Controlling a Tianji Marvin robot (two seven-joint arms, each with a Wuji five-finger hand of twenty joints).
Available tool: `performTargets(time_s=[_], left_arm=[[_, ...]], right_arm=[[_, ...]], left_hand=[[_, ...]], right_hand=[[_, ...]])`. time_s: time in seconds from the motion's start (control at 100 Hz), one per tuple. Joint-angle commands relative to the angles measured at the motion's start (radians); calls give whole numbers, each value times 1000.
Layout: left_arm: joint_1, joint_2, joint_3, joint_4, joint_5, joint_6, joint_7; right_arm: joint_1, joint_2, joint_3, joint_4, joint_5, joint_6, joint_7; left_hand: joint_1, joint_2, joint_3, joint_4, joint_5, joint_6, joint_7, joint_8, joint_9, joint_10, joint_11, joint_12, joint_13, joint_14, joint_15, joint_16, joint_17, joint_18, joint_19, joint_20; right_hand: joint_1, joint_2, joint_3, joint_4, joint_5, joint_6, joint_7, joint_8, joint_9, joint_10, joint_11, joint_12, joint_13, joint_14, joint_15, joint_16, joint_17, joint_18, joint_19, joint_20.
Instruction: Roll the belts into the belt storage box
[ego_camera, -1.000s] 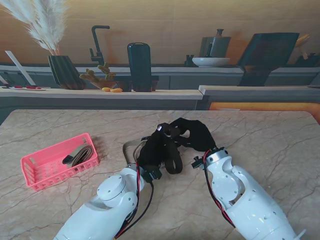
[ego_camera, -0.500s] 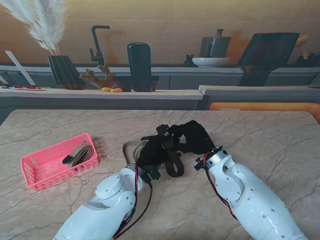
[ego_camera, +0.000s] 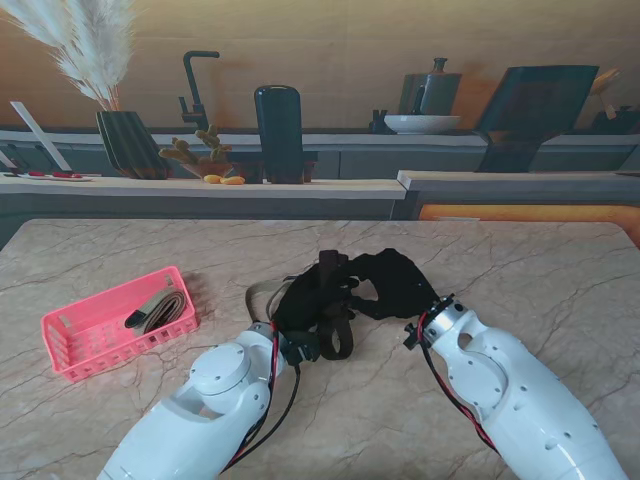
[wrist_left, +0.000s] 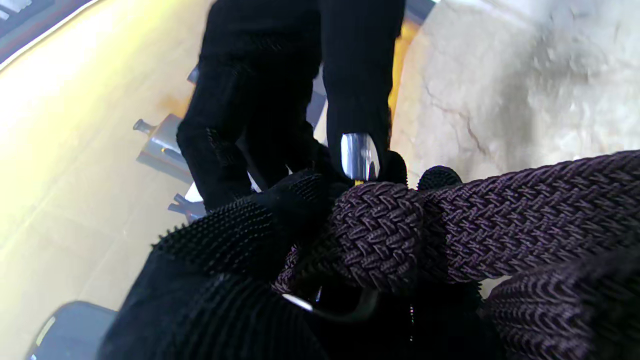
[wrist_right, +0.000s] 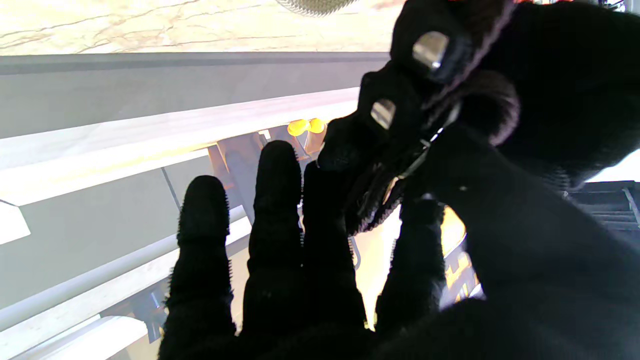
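— Where is the braided belt (wrist_left: 525, 220)?

— Mid-table, clamped in the left hand (ego_camera: 305, 300), a loop hanging toward me. Another belt (ego_camera: 160, 308) lies in the pink storage basket (ego_camera: 70, 345), far left.

— And the right hand (ego_camera: 395, 280)?

— Touching the left; fingers (wrist_right: 275, 210) mostly extended, grip unclear.

Dark purple braided belt (wrist_left: 500, 220), pink latticed storage box (ego_camera: 75, 340), beige veined marble table (ego_camera: 560, 290).

The right hand (wrist_right: 300, 260) shows four black gloved fingers (wrist_right: 272, 200) spread and extended in the lower centre of the frame; the left hand (wrist_right: 500, 125), upper right, closes around a dark belt (wrist_right: 492, 107)
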Motion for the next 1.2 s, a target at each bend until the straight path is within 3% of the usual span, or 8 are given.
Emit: performTargets(time_s=[0.0, 0.27, 0.43, 0.54, 0.65, 0.86, 1.04, 1.19], left_arm=[[-14, -8, 7, 7, 22, 0, 1], [-40, -10, 46, 65, 196, -23, 36], [-45, -7, 58, 77, 270, -47, 50], [-47, 10, 60, 79, 299, -53, 1], [-52, 34, 62, 79, 342, -54, -67], [-73, 73, 76, 87, 419, -75, -175], [-80, 84, 82, 94, 436, -89, -206], [-82, 83, 84, 100, 426, -94, -212]], right_arm=[[-22, 8, 20, -26, -3, -8, -16], [-81, -4, 88, -108, 55, 30, -8], [-104, -14, 90, -137, 174, 123, 51], [-102, 0, 110, -142, 217, 108, 163], [-88, 15, 121, -132, 186, 78, 206], [-66, 31, 113, -111, 76, 17, 202], [-54, 49, 107, -116, 40, -21, 274], [-34, 52, 84, -95, 10, -25, 263]], left_hand=[[68, 24, 69, -6, 28, -86, 112, 47, 45, -55, 34, 36, 39, -35, 31, 40, 22, -32, 59, 37], [89, 30, 76, -17, 23, -117, 184, 123, 46, -65, 57, 116, 23, -25, 82, 129, -9, -17, 93, 109], [97, 24, 88, -22, 21, -126, 201, 140, 43, -71, 69, 141, 17, -20, 102, 164, -24, -4, 115, 138], [111, 23, 104, -32, 24, -140, 204, 150, 37, -76, 83, 156, 8, -16, 130, 216, -49, 10, 142, 175], [134, 24, 126, -49, 45, -159, 192, 156, 53, -89, 110, 206, -4, 13, 187, 335, -78, 28, 247, 302], [146, 12, 166, -57, 73, -168, 183, 167, 81, -100, 146, 308, 7, 11, 252, 429, -85, 17, 326, 365], [143, 3, 191, -59, 80, -176, 196, 194, 98, -107, 163, 363, 15, 15, 285, 462, -85, 10, 362, 395], [140, -2, 203, -60, 86, -182, 201, 206, 105, -108, 164, 374, 18, 20, 288, 464, -84, 14, 366, 396]], right_hand=[[-61, -14, 1, 33, -51, 139, -9, 26, -56, 11, -33, -14, -38, -19, -17, -11, -15, -25, -23, 14], [-153, 41, -76, 30, -142, 245, -46, 68, -146, 50, -42, -16, -29, -2, -19, -3, 8, -20, -28, 28], [-87, 41, -96, 33, -173, 301, -105, 78, -197, 106, -19, -20, 44, 19, -6, -15, 76, -33, 0, 19], [61, 29, -60, 34, -277, 143, -112, 93, -270, 83, -70, -57, 58, 14, -49, -45, 81, -39, -2, 4], [133, 30, -31, 43, -406, -70, -67, 92, -312, 49, -103, -72, 59, 13, -88, -59, 83, -38, -15, -1], [167, 1, 33, 56, -412, -77, -134, 62, -341, 31, -115, -77, 56, -17, -81, -46, 86, -48, -28, 0], [175, -19, 59, 76, -391, -75, -46, 120, -362, 38, -131, -82, 20, -33, -54, -22, 73, -57, -45, 4], [167, 2, 29, 62, -293, -76, 67, 151, -310, 32, -128, -77, 41, -39, -38, -14, 92, -59, -40, 12]])
